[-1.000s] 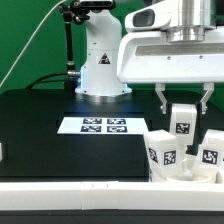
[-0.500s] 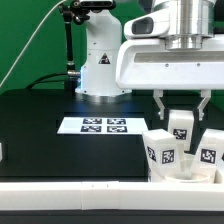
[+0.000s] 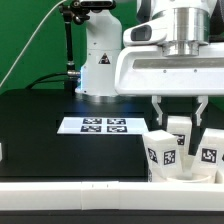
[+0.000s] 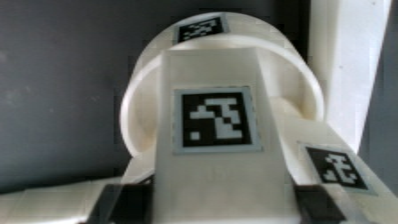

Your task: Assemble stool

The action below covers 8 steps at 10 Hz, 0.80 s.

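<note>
Gripper (image 3: 181, 116) is lower than a second ago and a touch toward the exterior view's left; the hand's body now fills more of that view. The held leg (image 3: 180, 134) has come down with it. Its tag stood clear above its two neighbours before and is now almost level with their tops.

The fingers are narrow, clamped on two sides of the held leg. In the wrist view the dark fingertips (image 4: 118, 200) flank its near end, with the tag face square to the camera. The grip looks the same in all three exterior frames.

The stool parts cluster at the near right of the black table (image 3: 40, 130), just behind the white rail (image 3: 80, 190). The left leg (image 3: 163, 153) and right leg (image 3: 209, 154) stand upright and have not moved. The held leg hangs between them, on their far side. The seat (image 4: 294, 90) reads as a round white body beneath the held leg in the wrist view; in the exterior view the legs and rail hide most of it.

The marker board (image 3: 103, 125) lies mid-table, well apart to the left, in the same place as before.

Judgement: this is a steady descent toward the seat, probably seating the last of three legs. Whether its foot touches the seat yet cannot be told. A slight tilt could jam it at the socket.
</note>
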Tool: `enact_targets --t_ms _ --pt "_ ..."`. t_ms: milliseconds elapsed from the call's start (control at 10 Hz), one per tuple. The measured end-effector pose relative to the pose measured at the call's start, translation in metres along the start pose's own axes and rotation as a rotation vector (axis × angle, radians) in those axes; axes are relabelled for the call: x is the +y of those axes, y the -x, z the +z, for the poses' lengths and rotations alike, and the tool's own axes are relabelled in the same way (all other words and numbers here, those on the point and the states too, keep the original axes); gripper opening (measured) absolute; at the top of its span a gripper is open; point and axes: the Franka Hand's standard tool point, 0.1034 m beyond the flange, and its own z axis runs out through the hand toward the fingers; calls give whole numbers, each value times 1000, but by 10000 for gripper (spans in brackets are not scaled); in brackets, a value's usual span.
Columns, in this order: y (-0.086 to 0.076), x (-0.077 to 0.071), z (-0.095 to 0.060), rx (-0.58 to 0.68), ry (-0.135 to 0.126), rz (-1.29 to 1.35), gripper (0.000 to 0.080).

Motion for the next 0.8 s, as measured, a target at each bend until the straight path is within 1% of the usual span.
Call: enact_targets --t_ms 100,400,500,600,700,800 --pt "-2 0 0 18 -2 -2 338" --pt "-2 0 0 17 -2 -2 338" --pt "-2 0 0 9 -1 -5 437" --pt "-4 2 -8 -16 -4 -3 571" --pt "-7 1 -16 -29 -11 2 625" --pt "-9 1 -22 -38 -15 5 625"
